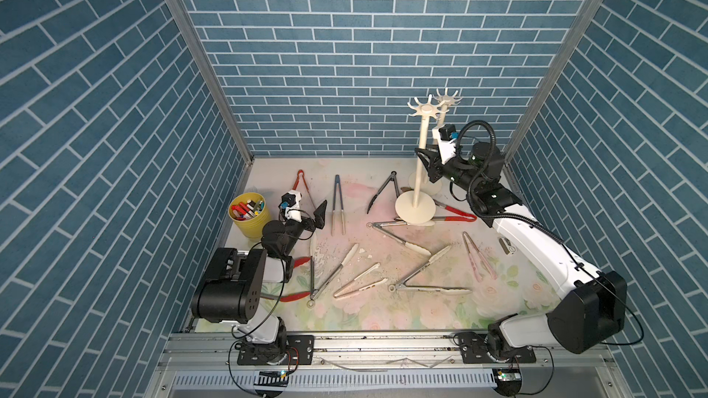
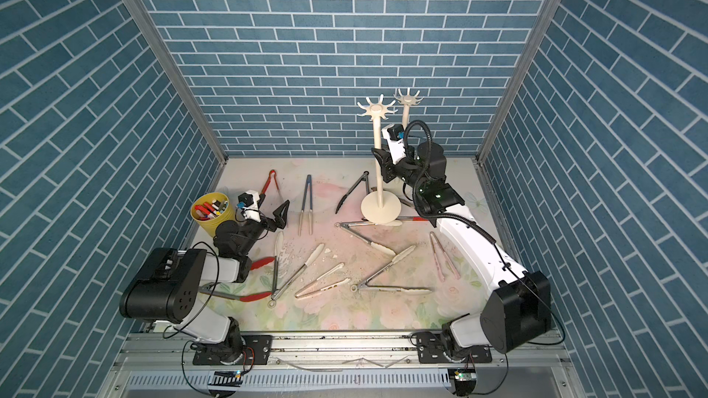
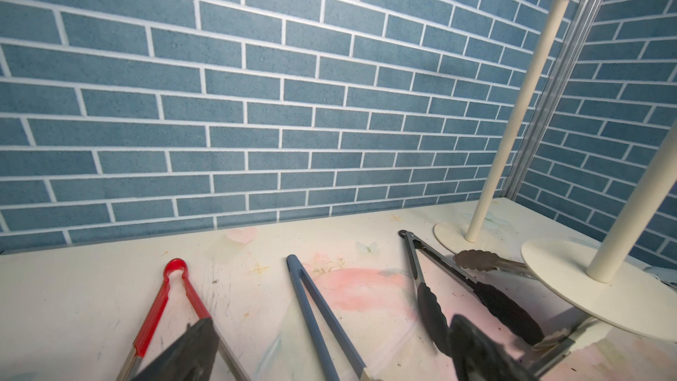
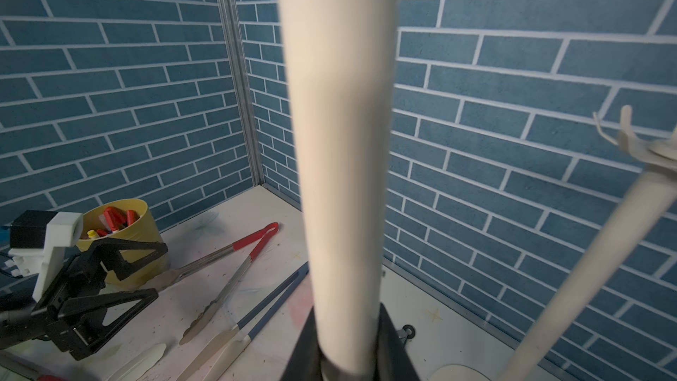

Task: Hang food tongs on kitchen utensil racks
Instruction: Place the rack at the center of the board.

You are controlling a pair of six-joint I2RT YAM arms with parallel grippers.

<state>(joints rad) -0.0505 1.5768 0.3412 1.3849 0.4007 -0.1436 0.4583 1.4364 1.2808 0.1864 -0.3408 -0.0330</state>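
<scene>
Right wrist view: right tool (image 4: 348,357) clamped around the cream pole of the nearer utensil rack (image 4: 340,141), second rack (image 1: 444,100) just behind, near the back corner. Left tool (image 1: 318,217) spread wide and empty low over the desk (image 1: 383,315), near the yellow cup (image 1: 249,220). Food tongs (image 1: 398,238) lying scattered on the desk between both arms, blue pair (image 1: 337,201) just beside the left tool, red-tipped pair (image 1: 458,217) partly under the gripped rack's base.
</scene>
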